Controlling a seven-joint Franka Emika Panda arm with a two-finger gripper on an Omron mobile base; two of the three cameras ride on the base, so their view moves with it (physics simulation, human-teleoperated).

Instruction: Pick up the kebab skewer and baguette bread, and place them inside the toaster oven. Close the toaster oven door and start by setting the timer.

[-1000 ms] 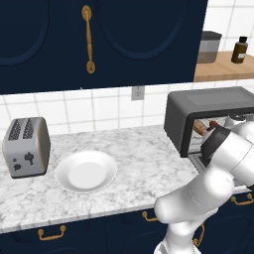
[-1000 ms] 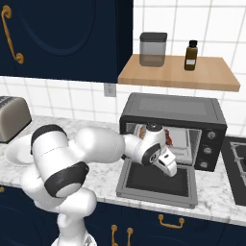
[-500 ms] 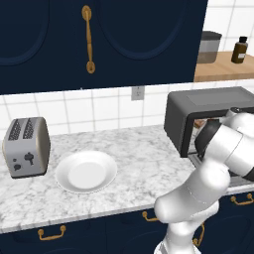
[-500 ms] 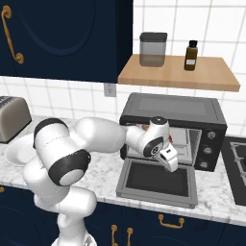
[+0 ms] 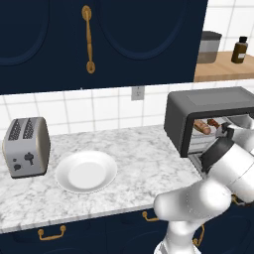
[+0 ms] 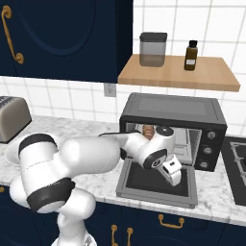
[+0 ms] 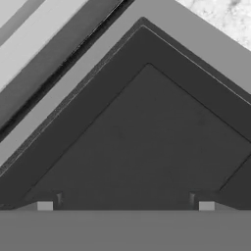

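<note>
Empty, wide-spread gripper (image 6: 175, 177) is hovering over the lowered toaster oven door (image 6: 158, 182), since the baguette bread (image 5: 201, 127) and kebab skewer (image 5: 214, 122) are lying on the rack inside the toaster oven (image 5: 211, 116), leaving the door to shut.

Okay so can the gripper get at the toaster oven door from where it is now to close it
Probably yes. The gripper hangs open and empty just above the toaster oven door, which lies dropped flat. Nothing sits on the door or between it and the fingers. The bar handle isn't visible, so it would likely have to lift from an edge.
</note>
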